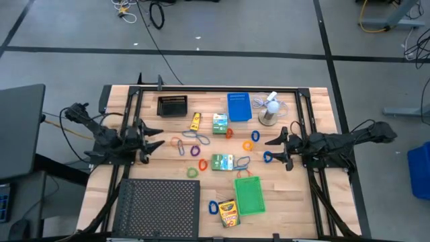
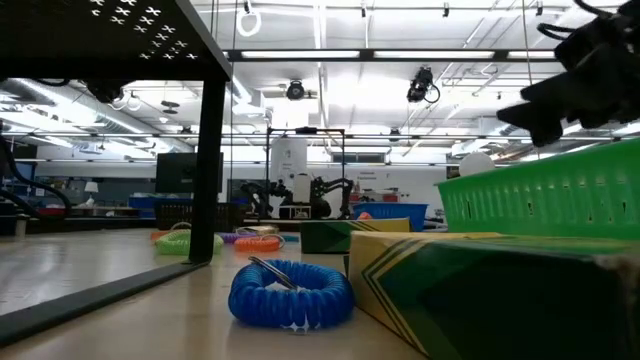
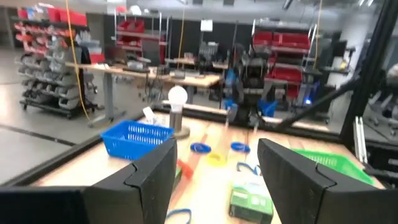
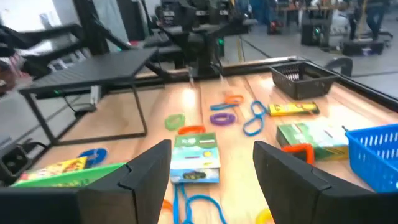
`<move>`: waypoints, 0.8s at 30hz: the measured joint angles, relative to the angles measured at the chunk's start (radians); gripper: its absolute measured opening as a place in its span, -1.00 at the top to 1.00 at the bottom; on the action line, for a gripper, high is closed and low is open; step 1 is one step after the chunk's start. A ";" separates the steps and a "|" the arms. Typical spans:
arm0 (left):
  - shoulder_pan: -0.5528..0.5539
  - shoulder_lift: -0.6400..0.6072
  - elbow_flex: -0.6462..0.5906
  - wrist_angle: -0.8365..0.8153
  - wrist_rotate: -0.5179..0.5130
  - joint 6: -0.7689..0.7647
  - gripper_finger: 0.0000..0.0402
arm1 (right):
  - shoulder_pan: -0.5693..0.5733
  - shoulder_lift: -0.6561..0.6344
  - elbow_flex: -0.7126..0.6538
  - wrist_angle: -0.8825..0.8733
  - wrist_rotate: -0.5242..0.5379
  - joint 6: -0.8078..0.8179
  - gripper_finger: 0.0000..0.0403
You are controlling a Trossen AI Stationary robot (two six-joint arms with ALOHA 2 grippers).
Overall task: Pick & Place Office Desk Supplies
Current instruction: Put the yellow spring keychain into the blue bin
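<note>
The supplies lie spread over the wooden table. At the far side stand a black bin point(image 1: 172, 106) and a blue bin point(image 1: 238, 107); a green bin point(image 1: 249, 195) sits near the front beside the yellow crayon box point(image 1: 228, 213). A yellow tube point(image 1: 195, 121), two green-white boxes point(image 1: 220, 124) point(image 1: 222, 162) and several coloured loops point(image 1: 196, 138) lie flat in the middle. My left gripper point(image 1: 160, 138) hovers open at the table's left, pointing level toward the middle. My right gripper point(image 1: 270, 149) hovers open at the right, facing it, above a blue loop point(image 1: 267, 158).
A small white lamp stands at the far right beside the blue bin. A large black mesh tray point(image 1: 158, 208) on legs fills the near left corner. A blue coil loop point(image 2: 290, 294) lies near the front edge. A black frame point(image 1: 215, 89) rims the table's far side.
</note>
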 joint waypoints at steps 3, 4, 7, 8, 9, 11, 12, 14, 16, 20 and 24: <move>0.072 0.064 0.000 0.008 0.085 -0.037 -0.15 | -0.027 0.172 0.082 0.039 0.000 -0.010 -0.18; 0.100 0.089 0.000 0.010 0.113 -0.049 -0.15 | -0.035 0.238 0.122 0.036 -0.002 -0.022 -0.18; 0.182 0.170 0.000 0.038 0.199 -0.064 -0.15 | -0.047 0.463 0.265 -0.008 -0.010 -0.072 -0.18; 0.207 0.194 0.000 0.061 0.229 -0.061 -0.15 | -0.047 0.541 0.316 -0.031 -0.013 -0.091 -0.18; 0.230 0.215 0.000 0.084 0.259 -0.055 -0.15 | -0.048 0.619 0.366 -0.051 -0.013 -0.109 -0.18; 0.270 0.247 0.000 0.131 0.318 -0.034 -0.15 | -0.053 0.750 0.450 -0.081 -0.026 -0.148 -0.18; 0.289 0.260 0.000 0.153 0.344 -0.029 -0.15 | -0.060 0.811 0.488 -0.100 -0.047 -0.155 -0.18; 0.324 0.283 0.000 0.172 0.384 -0.027 -0.15 | -0.079 0.917 0.550 -0.138 -0.091 -0.162 -0.18; 0.356 0.308 0.000 0.170 0.414 -0.032 -0.15 | -0.095 0.994 0.601 -0.167 -0.121 -0.164 -0.18; 0.412 0.353 0.000 0.171 0.478 -0.053 -0.15 | -0.120 1.087 0.689 -0.237 -0.156 -0.177 -0.18; 0.464 0.400 0.001 0.190 0.516 -0.061 -0.15 | -0.128 1.114 0.760 -0.361 -0.193 -0.175 -0.18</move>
